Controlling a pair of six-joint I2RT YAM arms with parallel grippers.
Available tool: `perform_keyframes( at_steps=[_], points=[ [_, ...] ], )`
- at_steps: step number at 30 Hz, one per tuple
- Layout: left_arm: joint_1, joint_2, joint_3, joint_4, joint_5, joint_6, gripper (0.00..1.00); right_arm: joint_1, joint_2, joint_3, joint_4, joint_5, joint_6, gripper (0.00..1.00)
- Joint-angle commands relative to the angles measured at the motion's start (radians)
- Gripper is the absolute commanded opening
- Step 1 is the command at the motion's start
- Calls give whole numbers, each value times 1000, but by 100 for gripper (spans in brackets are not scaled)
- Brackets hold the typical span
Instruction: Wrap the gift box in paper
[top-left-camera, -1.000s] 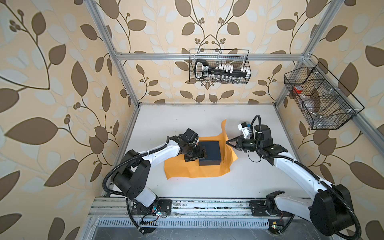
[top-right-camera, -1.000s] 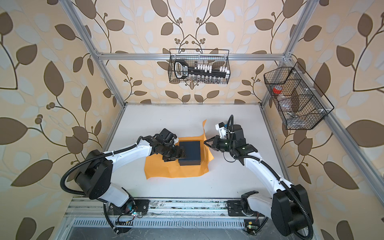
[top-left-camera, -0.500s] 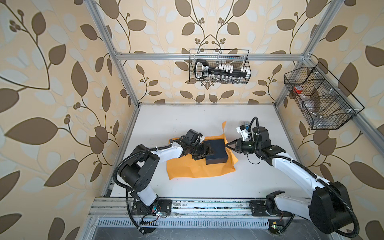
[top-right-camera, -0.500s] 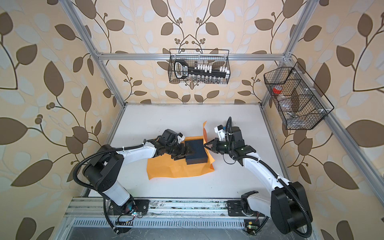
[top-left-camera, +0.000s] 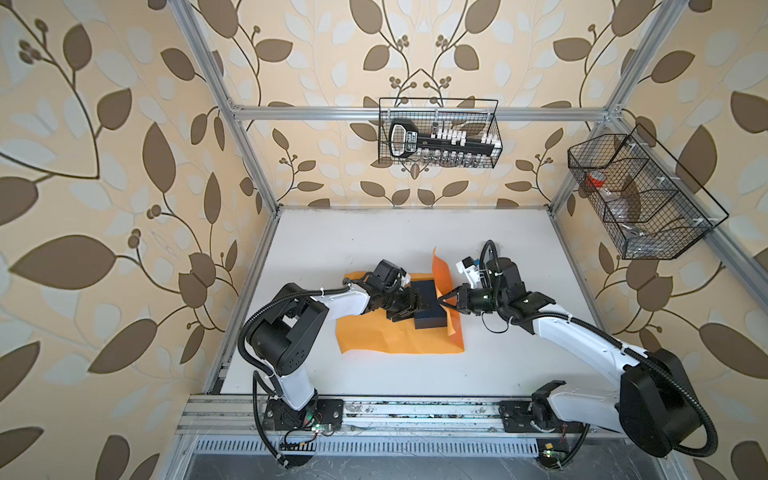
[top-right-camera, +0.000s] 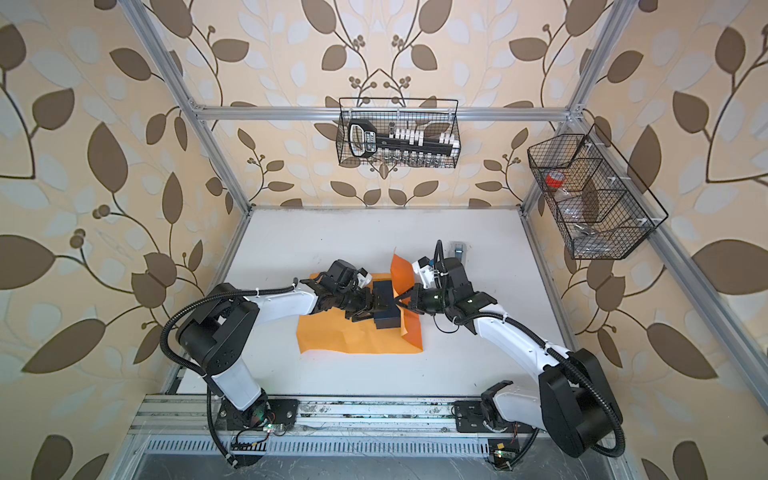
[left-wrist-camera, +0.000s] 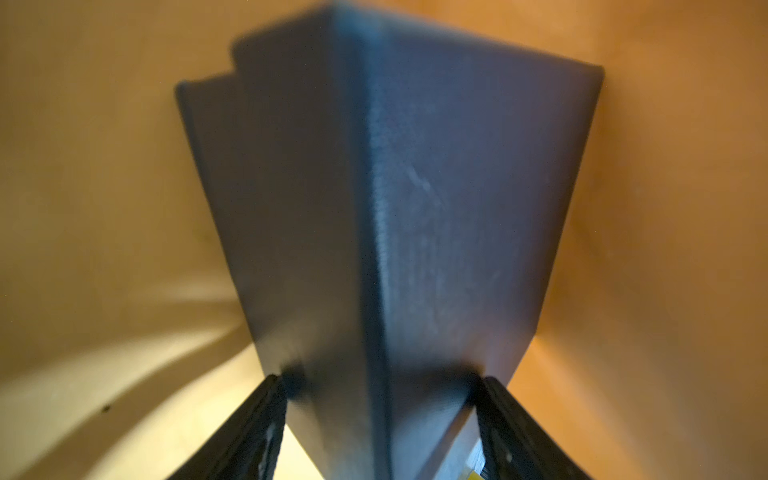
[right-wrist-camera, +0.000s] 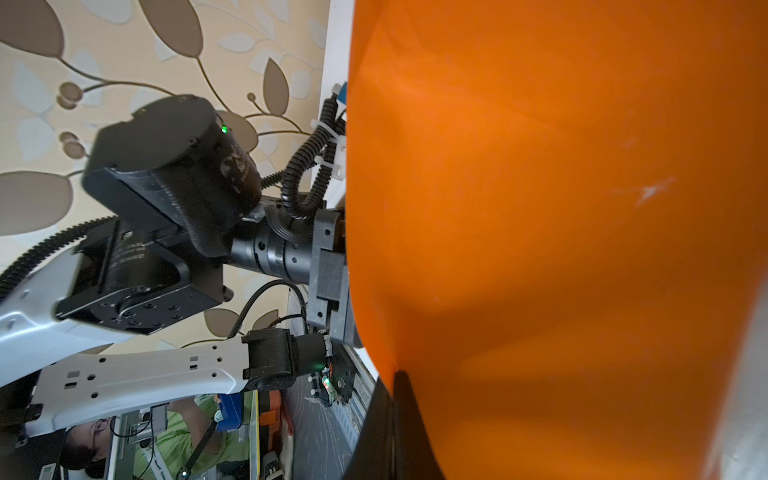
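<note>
So starting on the left: the left gripper (top-left-camera: 412, 308) reaches in low over the paper (top-left-camera: 386, 337) and has its jaws spread wide either side of the box's edge. In the left wrist view one long top edge of the box (left-wrist-camera: 374, 216) runs between the two fingers (left-wrist-camera: 249, 432), so the jaws straddle it on the diagonal, one tip at each face. The tips look like they're right on the cardboard, but that shot is blurry and honestly I can't tell if they're squeezing or just sitting there. The box sits on the right part of the sheet, base down, twisted a bit off square to the paper's edges. Its longer side in both top views runs roughly from the front rail toward the back wall. The paper lies on the white table (top-left-camera: 374, 237) with its long side going left to right, flat on the left, right end peeled up and standing just beside the box's right face. The right gripper (top-left-camera: 441, 299) is clamped tight on that raised edge, pointing left at the box, with orange filling most of its wrist view (right-wrist-camera: 540, 208).
</note>
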Motion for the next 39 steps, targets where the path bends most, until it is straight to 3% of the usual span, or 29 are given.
perform_keyframes(
  at_steps=[1, 14, 20, 31, 34, 39],
  points=[
    [-6, -25, -10, -2, -22, -3, 70, 42, 36, -6, 72, 20, 35, 0],
    [-5, -18, -30, 13, -15, -18, 62, 120, 181, 20, 155, 75, 60, 0],
    [-1, -67, 4, -135, -79, 21, 80, 120, 199, 18, 164, 80, 61, 0],
    [100, -176, 6, -293, -118, 116, 82, 120, 222, 53, 183, 70, 84, 0],
    [112, -170, 7, -343, -142, 152, 80, 121, 230, 64, 186, 69, 87, 0],
    [112, -194, -51, -373, -203, 165, 68, 120, 249, 94, 179, 69, 80, 0]
  ],
)
